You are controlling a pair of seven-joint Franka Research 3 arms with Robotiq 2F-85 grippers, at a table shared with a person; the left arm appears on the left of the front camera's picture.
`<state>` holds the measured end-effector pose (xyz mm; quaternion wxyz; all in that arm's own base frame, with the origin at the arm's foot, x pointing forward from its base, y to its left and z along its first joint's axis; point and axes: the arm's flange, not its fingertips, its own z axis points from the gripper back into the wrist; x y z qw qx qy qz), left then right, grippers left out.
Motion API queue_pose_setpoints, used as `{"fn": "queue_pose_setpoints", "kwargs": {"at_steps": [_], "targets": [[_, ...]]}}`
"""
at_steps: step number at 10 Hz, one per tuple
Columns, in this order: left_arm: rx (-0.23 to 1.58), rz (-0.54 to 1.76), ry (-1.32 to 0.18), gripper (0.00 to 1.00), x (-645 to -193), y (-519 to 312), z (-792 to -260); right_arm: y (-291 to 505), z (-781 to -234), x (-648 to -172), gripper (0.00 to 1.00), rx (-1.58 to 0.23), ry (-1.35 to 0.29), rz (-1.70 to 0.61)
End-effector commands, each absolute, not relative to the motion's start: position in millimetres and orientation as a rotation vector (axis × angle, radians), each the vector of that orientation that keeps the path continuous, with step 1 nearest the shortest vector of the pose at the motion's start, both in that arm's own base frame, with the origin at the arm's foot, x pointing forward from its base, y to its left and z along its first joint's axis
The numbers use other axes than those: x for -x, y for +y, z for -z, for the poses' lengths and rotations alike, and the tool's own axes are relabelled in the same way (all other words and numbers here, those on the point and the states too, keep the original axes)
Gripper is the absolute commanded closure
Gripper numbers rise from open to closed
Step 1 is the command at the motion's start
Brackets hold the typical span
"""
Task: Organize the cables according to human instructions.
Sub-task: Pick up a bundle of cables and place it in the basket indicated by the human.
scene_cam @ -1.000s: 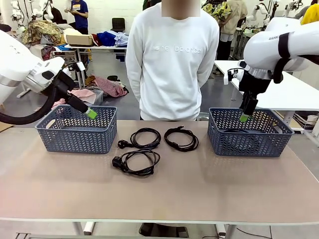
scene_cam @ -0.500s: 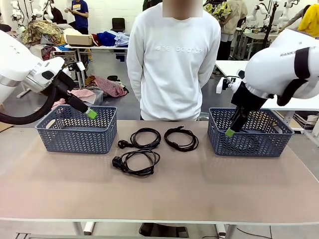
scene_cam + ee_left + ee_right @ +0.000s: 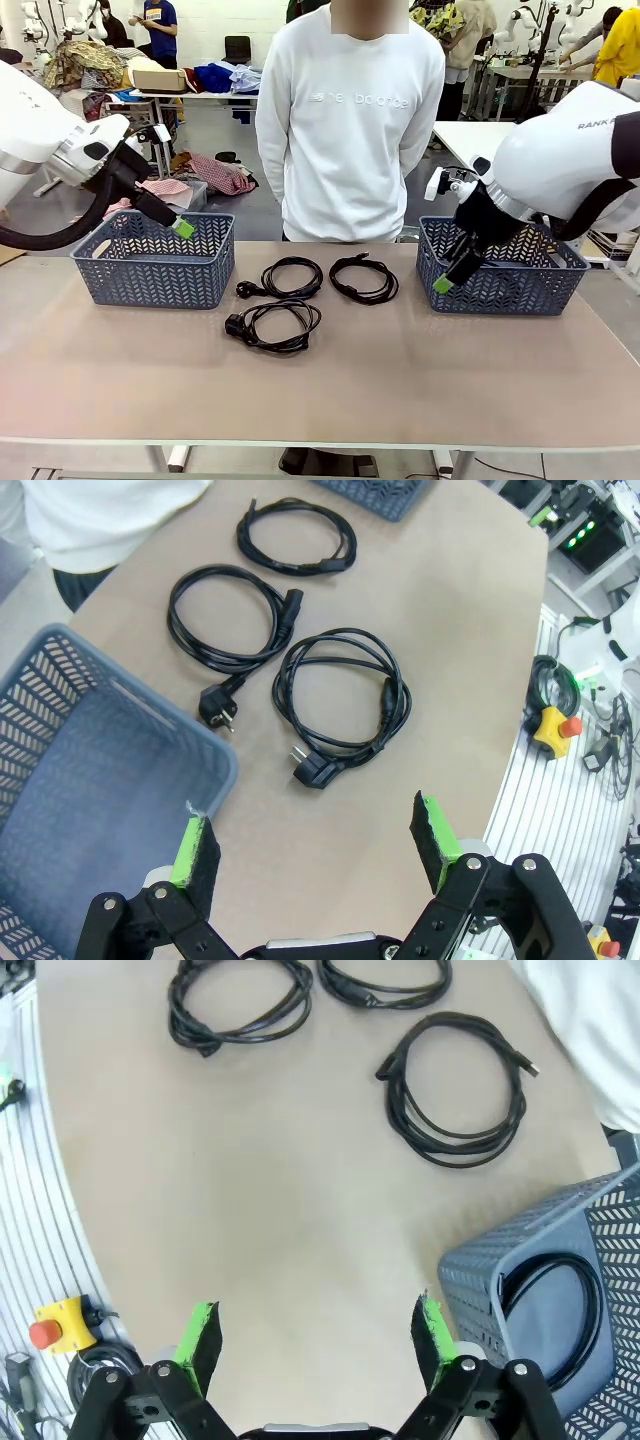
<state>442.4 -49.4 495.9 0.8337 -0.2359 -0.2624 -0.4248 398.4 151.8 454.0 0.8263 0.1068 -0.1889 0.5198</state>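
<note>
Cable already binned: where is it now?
In the right wrist view, the coiled cable lies inside the right basket, at the right of the table; the open right gripper hovers beside that basket's corner.

"What sort of place was it?"

"A robotics lab, I'd say. A left arm at ten o'clock and a right arm at two, both white, stood over a tan table."

"Anything besides the arms?"

"A yellow emergency-stop box with a red button sat beside a ribbed metal rail. At eleven o'clock a bench carried a cardboard box and heaps of clothes, and more cloth lay on the bare grey floor. A person in yellow leaned over another table, far off at two."
</note>
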Motion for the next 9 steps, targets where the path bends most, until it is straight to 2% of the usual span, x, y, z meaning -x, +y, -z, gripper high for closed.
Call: {"fn": "queue_pose_setpoints", "kwargs": {"at_steps": [1, 9], "targets": [[0.525, 0.909, -0.572, 0.00, -441.6, -49.7, -495.8, 148.9, -451.4, -396.4, 0.00, -0.251, -0.422, -1.136], [0.525, 0.909, -0.572, 0.00, -441.6, -49.7, -495.8, 151.8, -454.0, -398.4, 0.00, -0.227, -0.401, -1.104]]}}
